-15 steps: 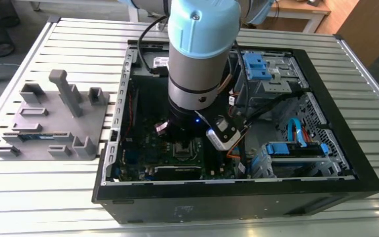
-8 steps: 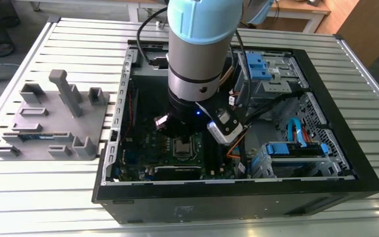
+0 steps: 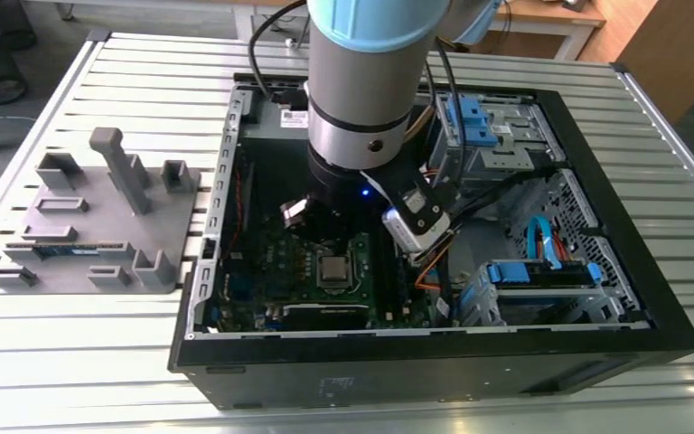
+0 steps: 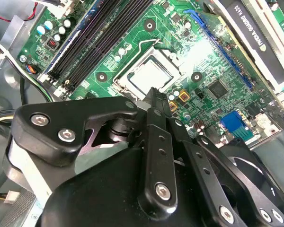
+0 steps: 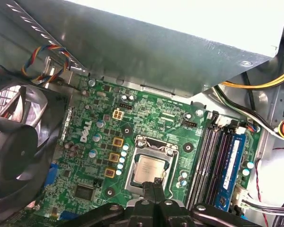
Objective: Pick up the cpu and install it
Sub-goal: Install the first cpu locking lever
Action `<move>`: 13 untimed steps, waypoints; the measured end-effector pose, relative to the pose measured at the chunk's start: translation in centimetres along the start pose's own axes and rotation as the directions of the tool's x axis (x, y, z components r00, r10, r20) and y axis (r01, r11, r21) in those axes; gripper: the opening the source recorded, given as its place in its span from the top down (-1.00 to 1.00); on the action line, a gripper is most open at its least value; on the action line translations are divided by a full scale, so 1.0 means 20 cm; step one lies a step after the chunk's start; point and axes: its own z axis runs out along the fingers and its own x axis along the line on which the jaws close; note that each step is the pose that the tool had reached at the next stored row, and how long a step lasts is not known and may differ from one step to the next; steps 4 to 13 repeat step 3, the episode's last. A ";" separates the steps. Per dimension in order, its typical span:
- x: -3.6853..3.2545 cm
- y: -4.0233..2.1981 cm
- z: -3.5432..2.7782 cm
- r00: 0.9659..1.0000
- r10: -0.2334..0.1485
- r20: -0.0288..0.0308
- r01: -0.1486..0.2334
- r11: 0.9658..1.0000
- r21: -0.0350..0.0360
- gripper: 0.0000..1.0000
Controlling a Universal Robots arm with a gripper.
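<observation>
Start at your gripper [image 5: 154,185]: in both wrist views the two black fingers [image 4: 154,101] are pressed together with no gap, closed on nothing, their shared tip just over the near edge of the socket [image 5: 151,169].

Directly beyond that tip lies the cpu [image 5: 148,169]. It sits flat in the socket on the green motherboard [image 5: 146,118], silver top up, inside the metal frame. Judging by how squarely it fills the frame, it looks already seated. It is square, so there is no long axis to line up with; its edges run parallel to the frame. The relation that matters: the chip is straight ahead of and just below the fingertips, very near, though you cannot tell whether the tip touches the frame.

To one side of the fingers, past the socket, run the memory slots [image 5: 217,161]; to the other, the black fan [image 5: 19,142].

In the exterior view the arm [image 3: 365,108] reaches straight down into the open computer case [image 3: 444,362], with the cpu [image 3: 333,269] just in front of it. Farthest out, on the exterior view's left, the grey parts tray [image 3: 94,226] rests on the slatted table [image 3: 70,362].
</observation>
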 end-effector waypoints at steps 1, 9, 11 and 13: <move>0.000 0.000 0.000 1.000 0.000 0.000 0.000 1.000 0.000 0.79; 0.000 0.001 0.000 1.000 0.000 0.000 0.000 1.000 0.000 0.79; 0.000 0.001 0.000 1.000 0.000 0.000 0.000 1.000 0.000 0.79; 0.000 0.001 0.000 1.000 0.000 0.000 0.000 1.000 0.000 0.79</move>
